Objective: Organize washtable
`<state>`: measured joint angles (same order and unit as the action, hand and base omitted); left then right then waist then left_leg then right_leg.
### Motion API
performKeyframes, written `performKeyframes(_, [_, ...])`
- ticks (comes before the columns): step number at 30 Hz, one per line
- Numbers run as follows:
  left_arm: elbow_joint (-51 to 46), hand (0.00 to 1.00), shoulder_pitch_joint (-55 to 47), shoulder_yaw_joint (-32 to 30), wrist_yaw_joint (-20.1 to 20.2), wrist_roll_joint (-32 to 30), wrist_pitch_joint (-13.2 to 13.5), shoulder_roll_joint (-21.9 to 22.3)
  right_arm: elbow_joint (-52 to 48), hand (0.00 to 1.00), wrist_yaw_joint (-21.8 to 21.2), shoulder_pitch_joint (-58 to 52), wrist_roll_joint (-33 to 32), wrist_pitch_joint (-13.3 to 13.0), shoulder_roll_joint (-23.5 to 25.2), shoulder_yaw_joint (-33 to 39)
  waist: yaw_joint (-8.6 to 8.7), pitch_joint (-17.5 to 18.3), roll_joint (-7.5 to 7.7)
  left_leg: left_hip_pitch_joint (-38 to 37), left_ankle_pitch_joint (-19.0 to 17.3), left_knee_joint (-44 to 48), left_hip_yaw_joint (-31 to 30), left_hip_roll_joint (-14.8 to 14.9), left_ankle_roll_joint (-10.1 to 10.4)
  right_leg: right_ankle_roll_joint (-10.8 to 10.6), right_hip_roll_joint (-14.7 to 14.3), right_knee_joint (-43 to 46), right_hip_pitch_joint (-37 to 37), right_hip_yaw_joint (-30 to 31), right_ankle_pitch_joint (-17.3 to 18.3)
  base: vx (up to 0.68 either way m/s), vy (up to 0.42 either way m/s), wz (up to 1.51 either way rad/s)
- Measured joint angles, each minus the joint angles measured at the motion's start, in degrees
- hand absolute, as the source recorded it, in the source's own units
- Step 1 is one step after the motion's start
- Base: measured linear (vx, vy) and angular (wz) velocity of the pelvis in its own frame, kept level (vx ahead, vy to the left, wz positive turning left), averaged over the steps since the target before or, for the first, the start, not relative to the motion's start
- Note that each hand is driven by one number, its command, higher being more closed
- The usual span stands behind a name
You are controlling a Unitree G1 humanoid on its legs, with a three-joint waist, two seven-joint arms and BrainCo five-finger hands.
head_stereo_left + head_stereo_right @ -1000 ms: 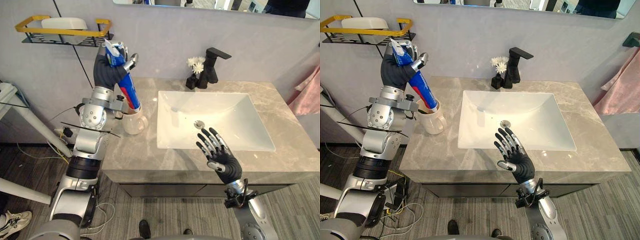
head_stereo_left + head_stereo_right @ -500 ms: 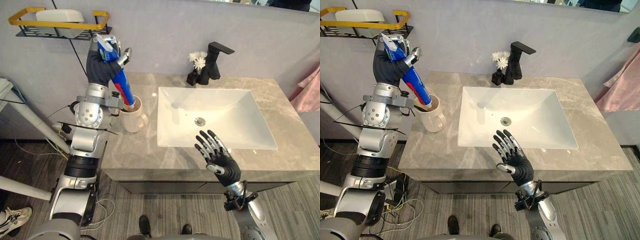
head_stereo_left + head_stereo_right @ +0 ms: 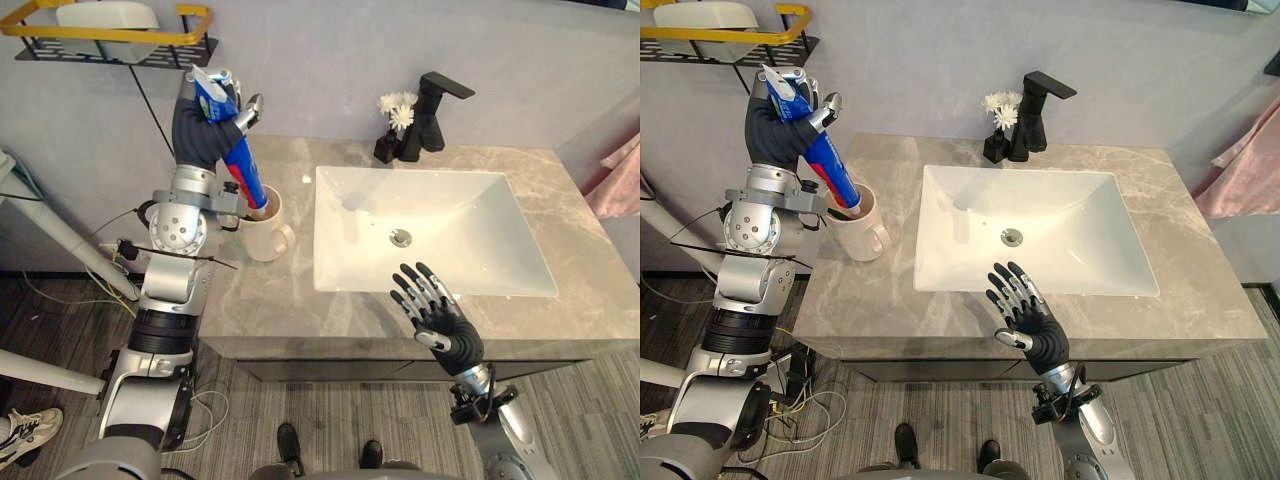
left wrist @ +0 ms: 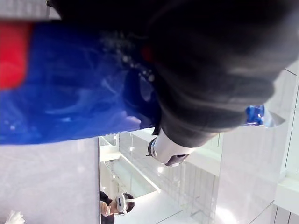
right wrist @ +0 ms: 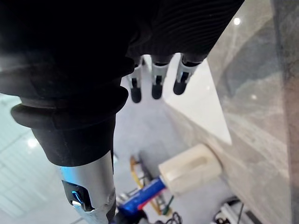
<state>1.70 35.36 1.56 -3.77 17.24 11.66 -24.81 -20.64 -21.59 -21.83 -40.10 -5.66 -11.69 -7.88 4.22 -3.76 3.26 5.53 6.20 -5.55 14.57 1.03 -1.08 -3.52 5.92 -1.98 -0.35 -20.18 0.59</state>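
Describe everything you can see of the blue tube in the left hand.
The toothpaste tube is a glossy, soft-looking plastic tube, mostly blue with a red band near its lower end and a flat crimped end at the top. It stands tilted, its lower end dipped into the cream mug on the grey counter, left of the sink. The left hand grips its upper part, fingers curled round it. Whether it reaches the mug's bottom is hidden.
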Motion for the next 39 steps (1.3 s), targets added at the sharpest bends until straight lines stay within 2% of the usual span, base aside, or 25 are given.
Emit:
performKeyframes(9, [0.0,1.0,-1.1,0.0,0.1,-3.6,0.0,0.2,-1.1,0.0,-0.1,-0.5,-0.1,0.0,0.0,0.0,0.01,-1.3,0.03,-0.3,0.0,-0.2,0.1,0.0,0.0,0.1,0.1,0.4,0.0,0.1,0.0,0.0,0.0,0.0])
performKeyframes(15, [-0.2,1.0,-6.3,0.1,1.3,-6.6,0.0,1.9,-1.1,0.0,-0.1,-0.9,-0.4,0.0,-0.1,0.0,0.06,-1.4,0.02,-0.4,0.0,0.0,0.2,0.0,0.0,0.1,0.1,0.4,0.0,0.1,0.0,0.0,0.0,0.0])
performKeyframes(16, [-0.2,0.0,-7.2,0.1,1.3,-7.0,0.0,2.1,-1.1,0.0,-0.1,-1.1,-0.4,0.0,-0.1,0.0,0.07,-1.4,0.02,-0.4,0.0,0.0,0.2,0.0,0.0,0.1,0.1,0.4,0.0,0.1,0.0,0.0,0.0,0.0])
performKeyframes(30, [-1.2,0.0,-8.0,0.2,1.0,-9.4,0.0,3.3,-1.1,0.0,0.0,-1.0,-0.9,0.0,-0.1,0.1,-0.06,-1.6,0.02,-0.7,0.0,-0.2,0.2,0.0,-0.1,0.0,0.2,0.5,0.0,0.1,0.0,0.0,0.0,0.0])
performKeyframes(39, [-3.5,0.0,-6.8,0.1,-0.2,-9.2,1.2,3.1,-1.1,0.0,0.1,0.1,-0.9,-0.1,-0.1,0.0,-0.13,-1.6,0.0,-0.8,0.0,-0.2,0.0,-0.1,-0.1,0.0,0.2,0.5,0.1,0.0,0.0,0.0,0.0,0.0])
